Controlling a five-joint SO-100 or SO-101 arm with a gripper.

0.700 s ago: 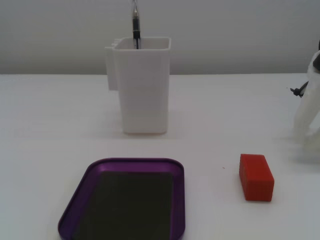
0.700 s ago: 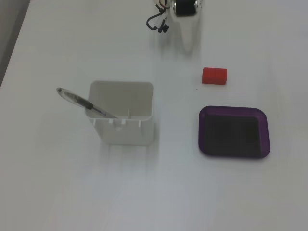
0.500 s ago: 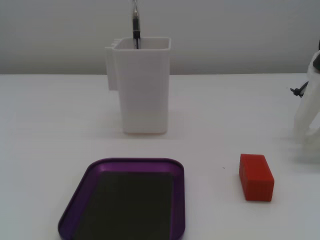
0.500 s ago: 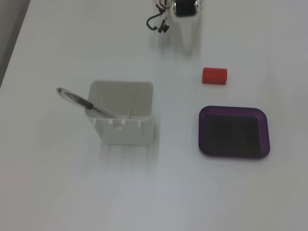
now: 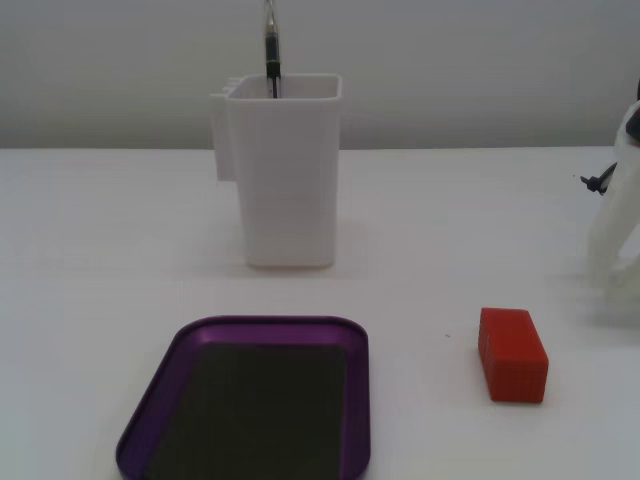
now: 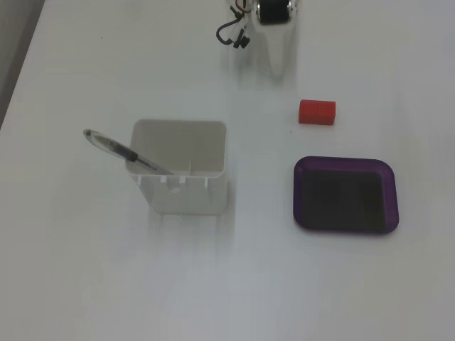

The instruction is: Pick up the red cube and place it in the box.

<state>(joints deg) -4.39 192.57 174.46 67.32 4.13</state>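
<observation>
The red cube lies on the white table, to the right of the box in a fixed view. In the other fixed view the red cube lies just above the box, apart from it. The box is a shallow purple tray with a dark floor, and nothing lies in it. My white gripper reaches in from the top edge and ends a short way up and left of the cube, not touching it. It also shows at the right edge. White on white, its jaws cannot be made out.
A tall white square container with a pen standing in it is behind the box. In the other fixed view the container stands left of the box, the pen leaning left. A dark motor and cable show at the top.
</observation>
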